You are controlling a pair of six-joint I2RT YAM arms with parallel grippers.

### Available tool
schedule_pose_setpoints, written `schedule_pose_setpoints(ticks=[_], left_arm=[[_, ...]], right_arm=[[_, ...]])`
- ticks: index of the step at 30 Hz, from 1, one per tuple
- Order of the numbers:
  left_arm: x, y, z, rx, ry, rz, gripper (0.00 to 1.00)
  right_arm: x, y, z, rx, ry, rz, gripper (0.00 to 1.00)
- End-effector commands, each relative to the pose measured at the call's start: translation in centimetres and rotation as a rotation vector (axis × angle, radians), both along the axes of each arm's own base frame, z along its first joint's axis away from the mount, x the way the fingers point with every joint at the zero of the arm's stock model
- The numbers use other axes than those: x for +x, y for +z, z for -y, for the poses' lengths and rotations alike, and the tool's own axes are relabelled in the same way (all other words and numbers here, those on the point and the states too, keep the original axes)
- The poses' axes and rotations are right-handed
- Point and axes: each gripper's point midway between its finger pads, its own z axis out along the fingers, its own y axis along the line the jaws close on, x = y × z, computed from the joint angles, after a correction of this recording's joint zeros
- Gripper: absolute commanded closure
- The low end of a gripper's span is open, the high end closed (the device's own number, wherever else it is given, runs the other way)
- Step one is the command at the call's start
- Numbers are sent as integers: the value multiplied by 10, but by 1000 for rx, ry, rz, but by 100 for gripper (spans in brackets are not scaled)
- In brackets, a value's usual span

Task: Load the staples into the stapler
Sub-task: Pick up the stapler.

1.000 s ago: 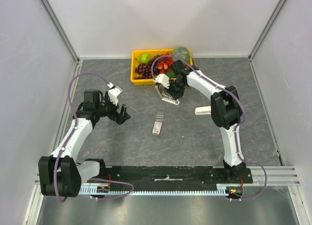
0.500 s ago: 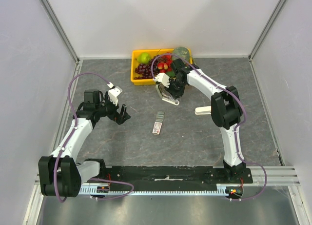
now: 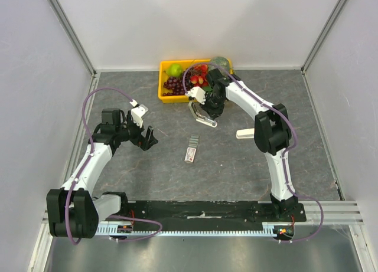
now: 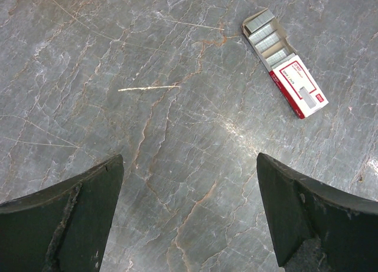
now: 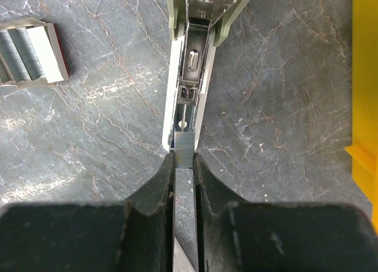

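The staples box (image 3: pixel 191 149), red and white and open, lies mid-table with silvery strips showing; it also appears in the left wrist view (image 4: pixel 283 62) and the right wrist view (image 5: pixel 26 51). An opened stapler (image 3: pixel 205 120) lies near the yellow bin, its magazine channel (image 5: pixel 193 71) exposed. My right gripper (image 3: pixel 203 111) is shut on a short staple strip (image 5: pixel 183 143), held at the near end of that channel (image 5: pixel 184 157). My left gripper (image 3: pixel 145 137) hangs open and empty over bare table left of the box (image 4: pixel 189 160).
A yellow bin (image 3: pixel 163 95) with fruit stands at the back, just behind the right gripper. A second cream stapler (image 3: pixel 245 133) lies right of the open one. White walls enclose the grey marbled table (image 3: pixel 147 177).
My right gripper has shifted slightly toward the far side over the open stapler. The left arm and the staples box have not moved.
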Motion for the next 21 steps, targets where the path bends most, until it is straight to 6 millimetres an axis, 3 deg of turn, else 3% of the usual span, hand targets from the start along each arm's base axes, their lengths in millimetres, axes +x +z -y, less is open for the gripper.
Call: schedule_pose_setpoints(ticks=[1, 12, 21], left_arm=[[2, 8, 3, -23, -16, 18, 0], [3, 8, 2, -24, -16, 19, 0], [2, 7, 3, -25, -17, 16, 0]], right_arm=[[-3, -2, 4, -29, -32, -41, 85], [-2, -8, 4, -48, -39, -46, 84], [6, 6, -1, -17, -39, -3, 85]])
